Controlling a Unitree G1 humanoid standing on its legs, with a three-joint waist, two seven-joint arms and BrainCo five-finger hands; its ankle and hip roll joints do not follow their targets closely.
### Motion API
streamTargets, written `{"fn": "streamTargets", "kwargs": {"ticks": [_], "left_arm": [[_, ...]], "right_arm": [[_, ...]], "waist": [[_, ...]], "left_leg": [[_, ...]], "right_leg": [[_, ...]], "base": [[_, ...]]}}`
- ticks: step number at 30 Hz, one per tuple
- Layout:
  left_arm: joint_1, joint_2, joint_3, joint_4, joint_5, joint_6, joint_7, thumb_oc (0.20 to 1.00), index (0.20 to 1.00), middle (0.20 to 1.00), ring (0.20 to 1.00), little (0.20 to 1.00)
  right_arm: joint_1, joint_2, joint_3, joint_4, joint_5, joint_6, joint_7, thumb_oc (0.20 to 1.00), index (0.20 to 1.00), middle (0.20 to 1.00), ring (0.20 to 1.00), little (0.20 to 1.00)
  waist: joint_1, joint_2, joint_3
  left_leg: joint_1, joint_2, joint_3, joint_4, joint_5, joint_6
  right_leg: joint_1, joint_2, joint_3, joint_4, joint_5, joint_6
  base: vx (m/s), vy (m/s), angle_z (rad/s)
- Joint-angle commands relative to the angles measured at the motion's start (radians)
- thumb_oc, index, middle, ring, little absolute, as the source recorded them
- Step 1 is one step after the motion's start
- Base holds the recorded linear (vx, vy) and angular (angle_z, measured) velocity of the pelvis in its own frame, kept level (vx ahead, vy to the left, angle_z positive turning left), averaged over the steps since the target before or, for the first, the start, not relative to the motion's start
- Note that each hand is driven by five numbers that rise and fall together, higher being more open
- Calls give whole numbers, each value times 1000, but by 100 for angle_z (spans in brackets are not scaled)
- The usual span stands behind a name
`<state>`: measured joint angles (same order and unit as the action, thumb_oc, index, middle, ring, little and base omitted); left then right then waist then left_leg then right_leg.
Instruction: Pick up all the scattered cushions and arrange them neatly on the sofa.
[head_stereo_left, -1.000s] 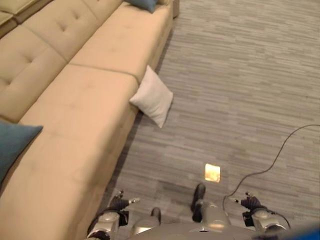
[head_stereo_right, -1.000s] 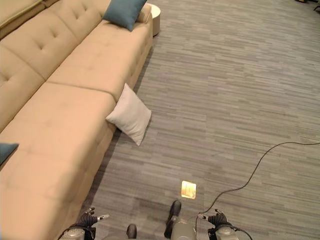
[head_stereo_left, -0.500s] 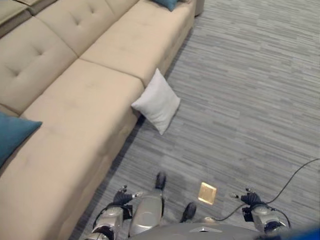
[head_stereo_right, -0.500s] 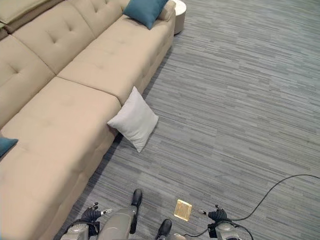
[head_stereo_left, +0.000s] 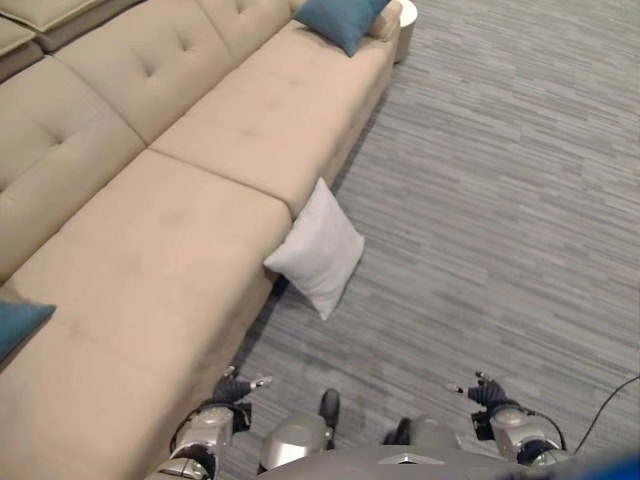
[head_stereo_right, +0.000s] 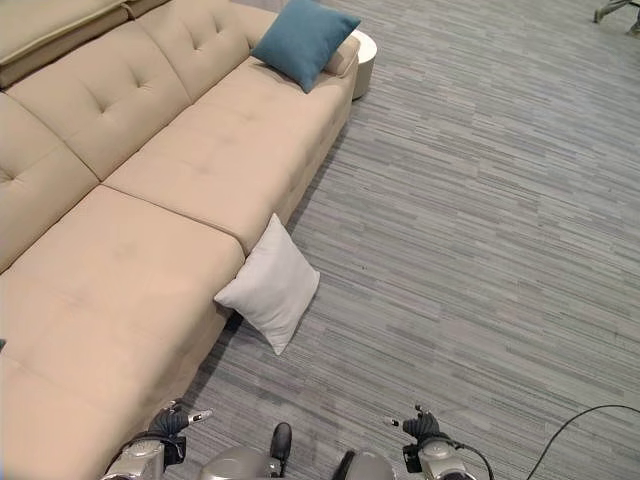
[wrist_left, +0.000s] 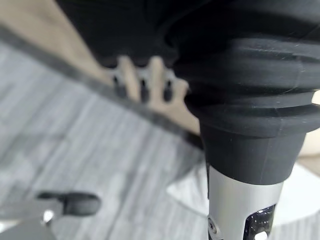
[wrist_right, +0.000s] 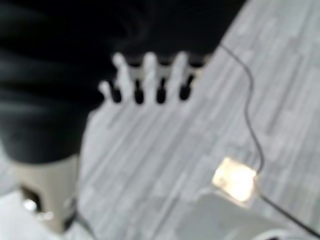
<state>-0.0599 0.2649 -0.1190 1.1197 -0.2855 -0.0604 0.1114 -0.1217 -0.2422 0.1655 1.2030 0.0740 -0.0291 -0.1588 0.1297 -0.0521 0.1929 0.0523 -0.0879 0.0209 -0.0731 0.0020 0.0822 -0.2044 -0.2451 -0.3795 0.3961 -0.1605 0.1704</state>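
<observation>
A white cushion (head_stereo_left: 318, 250) stands on its edge on the grey carpet, leaning against the front of the beige sofa (head_stereo_left: 170, 250); it also shows as the white cushion (head_stereo_right: 270, 285) in the right eye view. One blue cushion (head_stereo_right: 303, 40) lies on the sofa's far end. A second blue cushion (head_stereo_left: 15, 325) rests on the near seat at the left edge. My left hand (wrist_left: 142, 82) hangs low beside the sofa front with straight fingers and holds nothing. My right hand (wrist_right: 150, 75) hangs over the carpet, fingers straight and empty.
A small round white side table (head_stereo_right: 362, 50) stands past the sofa's far end. A brass floor plate (wrist_right: 235, 180) lies in the carpet near my right hand. A person's foot (head_stereo_right: 612, 10) shows at the far right. Open carpet (head_stereo_right: 480, 250) stretches right of the sofa.
The whole picture has shifted as the camera moved: the sofa's far end with its blue cushion now shows in full. The cushions have not moved and both hands still hang empty.
</observation>
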Motion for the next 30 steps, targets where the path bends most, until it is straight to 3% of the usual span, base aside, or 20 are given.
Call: {"fn": "streamTargets", "kwargs": {"ticks": [1, 4, 9, 11, 12, 14, 15, 17, 18, 19, 22, 25, 28, 29, 30], "left_arm": [[12, 8, 11, -19, 12, -15, -2, 1000, 1000, 1000, 1000, 1000], [16, 11, 19, -1, 12, -17, -2, 1000, 1000, 1000, 1000, 1000], [26, -4, 9, 32, 26, -11, -5, 1000, 1000, 1000, 1000, 1000], [25, -22, -2, 29, 17, -6, -10, 1000, 1000, 1000, 1000, 1000], [16, -26, -11, 18, 9, -6, -11, 1000, 1000, 1000, 1000, 1000], [4, -32, -25, 6, 5, -5, -12, 1000, 1000, 1000, 1000, 1000], [-1, -33, -35, -4, 4, -4, -16, 1000, 1000, 1000, 1000, 1000], [-1, -41, -38, -10, 7, -6, -19, 1000, 1000, 1000, 1000, 1000], [4, -43, -35, -5, 15, -4, -19, 1000, 1000, 1000, 1000, 1000], [8, -44, -35, -3, 25, -3, -18, 1000, 1000, 1000, 1000, 1000], [12, -45, -29, 8, 46, 4, -21, 1000, 1000, 1000, 1000, 1000], [26, -41, -6, 18, 23, 1, -18, 1000, 1000, 1000, 1000, 1000], [36, -36, 6, 29, 15, 3, -18, 1000, 1000, 1000, 1000, 1000], [37, -35, 9, 27, 12, 4, -16, 1000, 1000, 1000, 1000, 1000], [37, -29, 8, 25, 15, 6, -19, 1000, 1000, 1000, 1000, 1000]], "right_arm": [[-5, -33, -13, -16, 3, -10, -4, 1000, 1000, 1000, 1000, 1000], [-7, -37, -5, -14, -6, -5, -3, 1000, 1000, 1000, 1000, 1000], [0, -32, 5, -15, -5, -7, 5, 1000, 1000, 1000, 1000, 1000], [12, -38, 7, -18, 11, -16, -1, 1000, 1000, 1000, 1000, 1000], [10, -41, 6, -25, 30, -20, -4, 1000, 1000, 1000, 1000, 1000], [6, -49, 2, -23, 40, -20, -13, 1000, 1000, 1000, 1000, 1000], [5, -52, 1, -26, 50, -20, -13, 1000, 1000, 1000, 1000, 1000], [8, -53, -2, -30, 54, -20, -12, 1000, 1000, 1000, 1000, 1000], [11, -51, -4, -28, 48, -18, -9, 1000, 1000, 1000, 1000, 1000], [15, -50, -4, -27, 44, -18, -12, 1000, 1000, 1000, 1000, 1000], [20, -50, -9, -22, 46, -18, -14, 1000, 1000, 1000, 1000, 1000], [12, -38, 1, -23, 39, -18, -10, 1000, 1000, 1000, 1000, 1000], [8, -28, 8, -26, 16, -18, -1, 1000, 1000, 1000, 1000, 1000], [1, -25, 7, -28, 12, -17, 2, 1000, 1000, 1000, 1000, 1000], [0, -23, 6, -24, 2, -15, 3, 1000, 1000, 1000, 1000, 1000]], "waist": [[10, -11, 9], [-9, -12, -2], [-33, -13, -37], [-29, -9, -26], [-19, -18, -6], [-10, -27, 13], [-4, -29, 19], [8, -25, 20], [2, -19, 5], [-3, -6, -3], [6, 4, -13], [29, -13, -17], [43, -16, -34], [45, -16, -33], [43, -10, -35]], "left_leg": [[2, 56, -56, 95, -79, -91], [29, 66, -84, 80, -85, -100], [66, 98, -102, 80, -94, -123], [0, 118, -103, 276, -47, -167], [-60, 116, -90, 366, -17, -172], [-134, 125, -49, 444, -14, -170], [-164, 118, -27, 429, -15, -166], [-197, 65, -19, 363, -61, -148], [-198, 44, 7, 255, -34, -136], [-216, 55, 56, 183, 24, -136], [-272, 76, 155, 127, 115, -151], [-240, 54, 103, 150, 72, -139], [-195, 35, 74, 132, 42, -109], [-173, 29, 67, 124, 30, -97], [-133, 12, 52, 108, 10, -65]], "right_leg": [[79, 51, 19, -374, 281, 20], [60, 65, 92, -381, 303, 32], [83, 93, 95, -381, 286, 12], [132, 111, 62, -407, 260, -18], [152, 111, 55, -419, 251, -32], [189, 113, 16, -449, 234, -43], [207, 115, 4, -463, 227, -46], [233, 124, -5, -477, 213, -40], [235, 137, -19, -483, 206, -32], [246, 154, -29, -483, 193, -32], [279, 183, -44, -483, 160, -36], [301, 181, -49, -469, 147, -37], [300, 156, -56, -343, 115, -24], [288, 136, -59, -287, 120, -16], [224, 76, -46, -116, 195, 16]], "base": [[325, -161, 18], [276, -131, 27], [247, -174, 27], [166, -291, 24], [58, -282, 10], [70, -238, 21], [136, -170, 54], [223, -107, 68], [282, -69, 55], [279, -53, 48], [199, -36, 47], [215, 5, 6], [272, 87, -14], [309, 170, 11], [212, 144, 21]]}}
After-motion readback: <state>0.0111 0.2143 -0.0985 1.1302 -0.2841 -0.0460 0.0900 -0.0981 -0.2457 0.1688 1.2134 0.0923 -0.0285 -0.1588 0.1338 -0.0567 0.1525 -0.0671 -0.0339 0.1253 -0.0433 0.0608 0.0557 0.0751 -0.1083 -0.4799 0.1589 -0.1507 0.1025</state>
